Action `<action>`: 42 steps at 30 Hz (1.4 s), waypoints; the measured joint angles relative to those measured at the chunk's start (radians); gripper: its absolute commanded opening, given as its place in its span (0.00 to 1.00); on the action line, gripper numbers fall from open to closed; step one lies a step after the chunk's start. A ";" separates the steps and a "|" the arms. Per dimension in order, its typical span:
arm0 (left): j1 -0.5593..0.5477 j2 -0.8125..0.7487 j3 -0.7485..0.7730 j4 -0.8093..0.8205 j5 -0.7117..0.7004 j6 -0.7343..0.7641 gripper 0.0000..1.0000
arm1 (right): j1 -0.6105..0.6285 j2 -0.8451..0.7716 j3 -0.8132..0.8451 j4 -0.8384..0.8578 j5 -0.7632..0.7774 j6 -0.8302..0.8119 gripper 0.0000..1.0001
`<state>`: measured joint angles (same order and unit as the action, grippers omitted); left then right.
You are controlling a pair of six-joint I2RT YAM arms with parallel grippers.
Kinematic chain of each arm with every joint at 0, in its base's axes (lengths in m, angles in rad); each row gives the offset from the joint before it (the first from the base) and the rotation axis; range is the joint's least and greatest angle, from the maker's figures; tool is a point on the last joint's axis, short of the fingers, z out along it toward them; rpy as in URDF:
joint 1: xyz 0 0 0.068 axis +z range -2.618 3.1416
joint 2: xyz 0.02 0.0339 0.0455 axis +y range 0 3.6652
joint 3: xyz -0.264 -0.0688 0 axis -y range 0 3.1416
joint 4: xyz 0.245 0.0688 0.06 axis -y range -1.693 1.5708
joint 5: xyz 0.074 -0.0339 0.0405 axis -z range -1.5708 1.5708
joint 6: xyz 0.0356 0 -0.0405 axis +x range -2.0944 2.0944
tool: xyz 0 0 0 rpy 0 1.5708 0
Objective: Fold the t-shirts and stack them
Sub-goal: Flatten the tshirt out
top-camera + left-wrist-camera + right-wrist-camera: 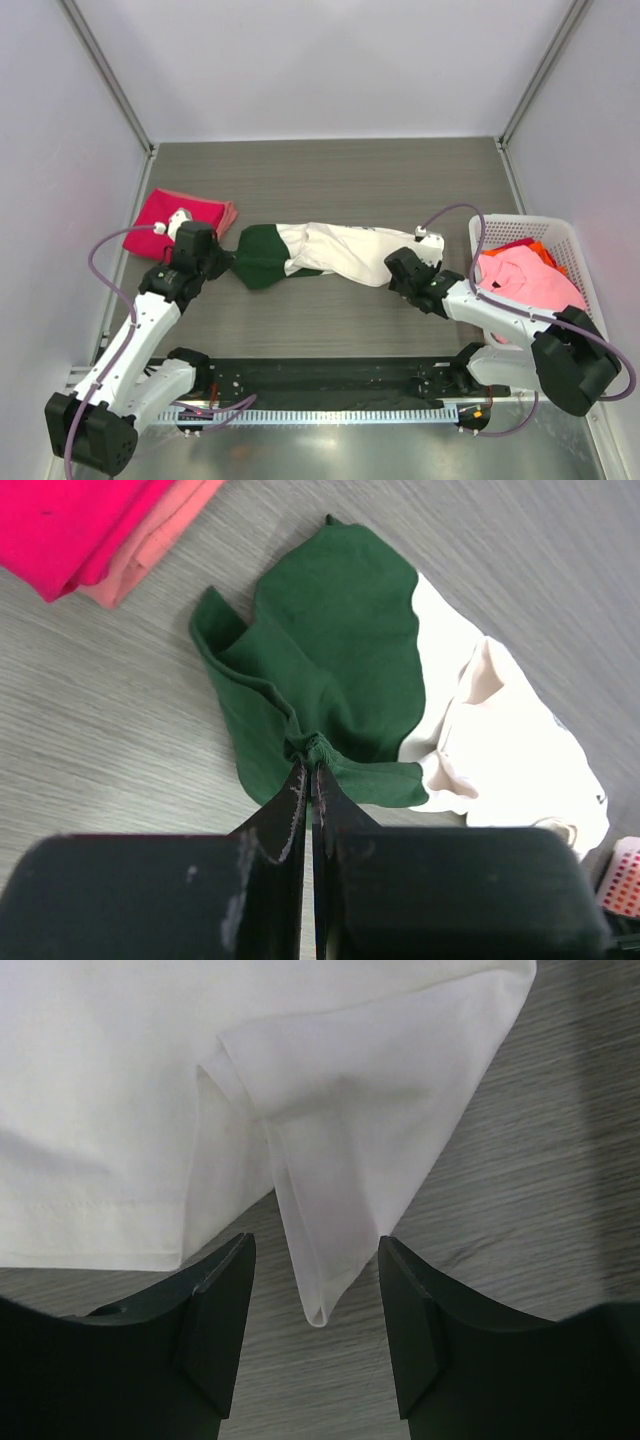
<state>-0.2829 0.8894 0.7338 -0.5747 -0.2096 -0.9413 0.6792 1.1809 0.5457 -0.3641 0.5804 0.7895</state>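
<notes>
At centre, the bunched cream-white t-shirt (345,250) has its green sleeve (262,256) pinched in left hand (312,778); right hand (315,1290) gapes.

Two arms: left arm (135,335), right arm (500,312). One counter (330,170). One basket (560,228). Four shirts in clear sight: one cream-and-green shirt (345,250), one magenta shirt (155,212), one salmon shirt, one pink shirt (525,280). Orange cloth (545,250) behind it cannot be counted.
</notes>
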 measured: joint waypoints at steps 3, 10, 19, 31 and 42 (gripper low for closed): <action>0.000 0.014 0.011 -0.023 0.000 0.011 0.00 | 0.000 0.009 -0.007 -0.012 -0.031 0.015 0.53; 0.000 0.027 0.048 -0.048 -0.008 0.033 0.00 | 0.006 0.048 -0.018 -0.025 -0.089 0.035 0.30; 0.000 0.113 0.132 -0.081 -0.025 0.063 0.00 | -0.028 0.076 0.057 -0.133 -0.023 0.050 0.01; 0.000 0.077 0.535 -0.291 -0.156 0.135 0.00 | -0.108 -0.284 0.508 -0.362 0.175 -0.027 0.01; -0.111 0.012 0.103 -0.175 -0.060 0.074 0.00 | -0.180 -0.450 0.219 -0.499 0.254 0.094 0.01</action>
<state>-0.3943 0.9016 0.8364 -0.7494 -0.2699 -0.8677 0.4992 0.7307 0.7650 -0.8635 0.8349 0.8837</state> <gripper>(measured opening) 0.005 0.045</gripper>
